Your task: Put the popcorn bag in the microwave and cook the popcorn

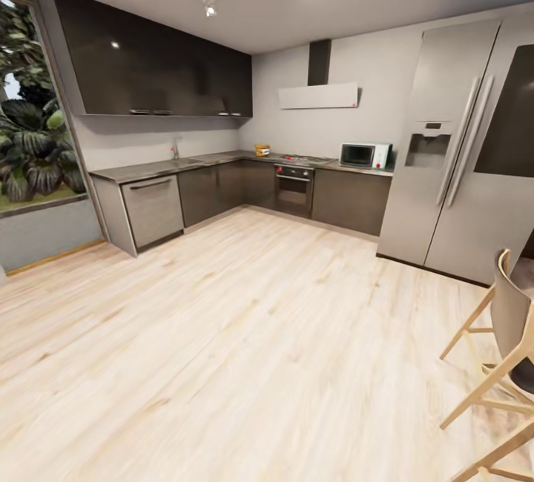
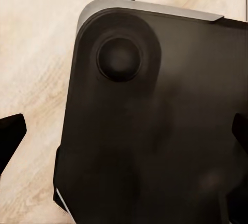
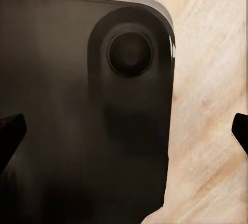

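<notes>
I stand far back in the kitchen. The popcorn bag (image 1: 262,149), a small orange-brown shape, sits on the grey countertop (image 1: 148,168) near the far corner, left of the steel hob (image 1: 304,160). The pale microwave (image 1: 363,155) with its dark door stands on the worktop right of the hob, beside the fridge. The popcorn itself is too small to make out. My left gripper (image 2: 124,133) hangs open over the robot's black base (image 2: 155,131) and the wooden floor. My right gripper (image 3: 125,131) is open too, above the same base (image 3: 77,105).
A tall steel fridge (image 1: 460,148) fills the right side. Close on my right is a wooden chair (image 1: 512,334). The black oven (image 1: 294,189) sits under the hob, with dark wall cabinets (image 1: 163,67) at left. Wide pale wood floor (image 1: 222,334) lies between me and the counters.
</notes>
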